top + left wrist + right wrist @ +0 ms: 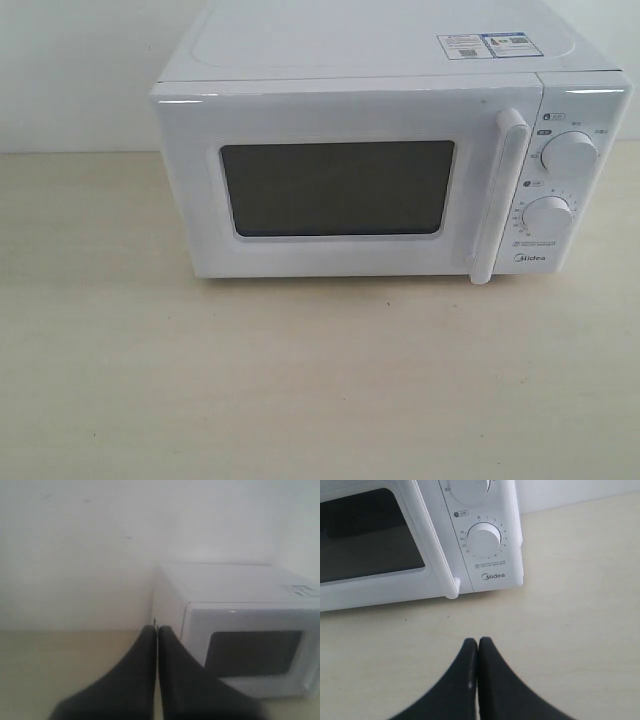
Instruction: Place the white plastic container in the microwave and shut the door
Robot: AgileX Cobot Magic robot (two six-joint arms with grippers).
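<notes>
The white Midea microwave stands at the back of a pale wooden table. Its door, with a dark window and a vertical bar handle, is closed flush against the body. The white plastic container is out of view in every frame. My left gripper is shut with nothing in it, off the microwave's left front corner. My right gripper is also shut and holds nothing; it hangs over the tabletop in front of the microwave's dial panel. Neither arm shows in the exterior view.
Two round dials sit on the microwave's right panel, with the lower dial close in the right wrist view. Stickers lie on the microwave's top. A white wall rises behind the table.
</notes>
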